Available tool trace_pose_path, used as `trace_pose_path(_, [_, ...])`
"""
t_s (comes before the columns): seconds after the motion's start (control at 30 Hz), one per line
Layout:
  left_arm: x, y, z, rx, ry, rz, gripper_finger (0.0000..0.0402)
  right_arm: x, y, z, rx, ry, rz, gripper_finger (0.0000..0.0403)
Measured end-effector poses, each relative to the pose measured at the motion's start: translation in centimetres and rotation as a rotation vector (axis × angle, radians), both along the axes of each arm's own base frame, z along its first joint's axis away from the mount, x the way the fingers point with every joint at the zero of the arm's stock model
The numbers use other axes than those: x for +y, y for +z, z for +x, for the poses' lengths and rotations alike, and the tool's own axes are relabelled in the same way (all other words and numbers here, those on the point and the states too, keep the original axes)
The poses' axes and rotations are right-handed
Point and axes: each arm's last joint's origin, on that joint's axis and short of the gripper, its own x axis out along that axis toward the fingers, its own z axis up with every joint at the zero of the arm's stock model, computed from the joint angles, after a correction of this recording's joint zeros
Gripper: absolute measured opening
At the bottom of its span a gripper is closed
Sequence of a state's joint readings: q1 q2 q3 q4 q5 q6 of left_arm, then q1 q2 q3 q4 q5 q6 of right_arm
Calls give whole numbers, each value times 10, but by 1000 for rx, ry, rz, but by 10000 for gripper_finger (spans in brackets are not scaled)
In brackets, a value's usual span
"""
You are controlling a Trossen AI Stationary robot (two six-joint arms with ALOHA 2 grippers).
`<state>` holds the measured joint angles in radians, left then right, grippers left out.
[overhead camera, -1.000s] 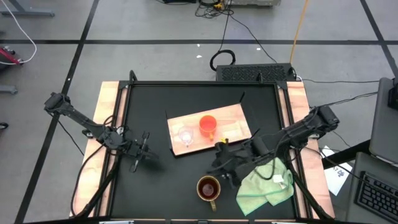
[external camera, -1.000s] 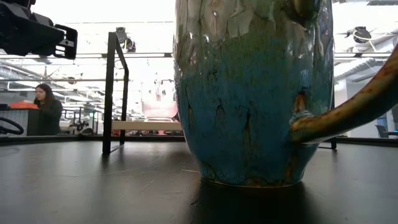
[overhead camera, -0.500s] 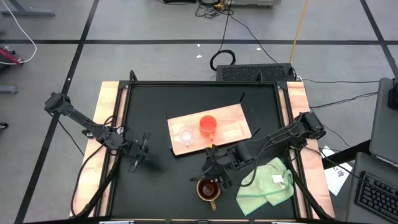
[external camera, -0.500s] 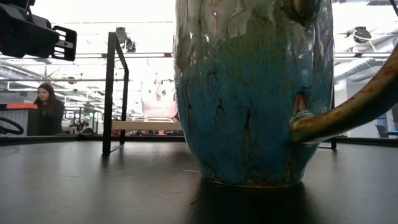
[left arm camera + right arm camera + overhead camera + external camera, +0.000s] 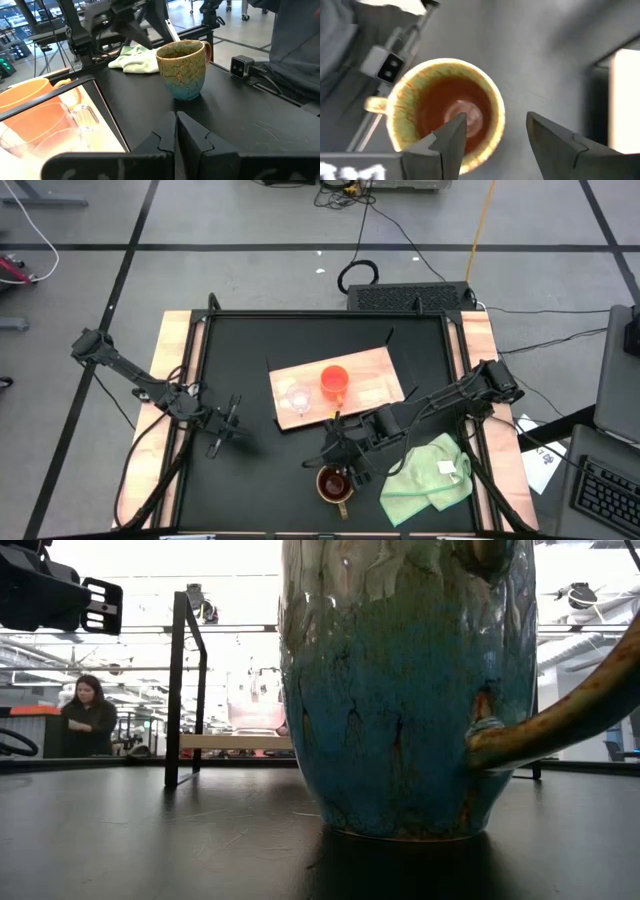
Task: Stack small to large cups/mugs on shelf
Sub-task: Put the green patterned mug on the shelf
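Right end effector [image 5: 495,135], fingers apart, hovers above brown mug [image 5: 336,481] rim; next: descend, clamp. Left end effector [image 5: 228,424] together, idle.

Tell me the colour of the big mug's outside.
Mug: mottled olive-brown above, crackled teal-blue below; the left wrist view shows it best.

Wooden shelf [image 5: 375,370]: flat, mid-worktop, slightly skewed. On it, upright: tiny clear glass cup [image 5: 298,397] near its left end; orange plastic cup [image 5: 334,381] just beside, handle toward front. Brown-and-teal glazed mug [image 5: 335,483]: upright, holding brown liquid, on worktop, off the shelf, near front edge.
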<state>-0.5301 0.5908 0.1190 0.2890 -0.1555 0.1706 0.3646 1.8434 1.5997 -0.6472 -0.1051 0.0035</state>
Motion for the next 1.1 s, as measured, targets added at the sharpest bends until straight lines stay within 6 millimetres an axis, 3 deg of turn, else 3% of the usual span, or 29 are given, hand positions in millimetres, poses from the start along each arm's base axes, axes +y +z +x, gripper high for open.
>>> trace_pose_path(0.3, [0,0,0,10,3,-16,19,2,-26,9,66,14,-32,199])
trace_pose_path(0.63, [0,-1,0,15,3,-13,19,2,-26,9,67,9,-30,199])
trace_pose_path(1.1, [0,-3,0,39,9,-30,19,4,-44,14,109,37,-57,199])
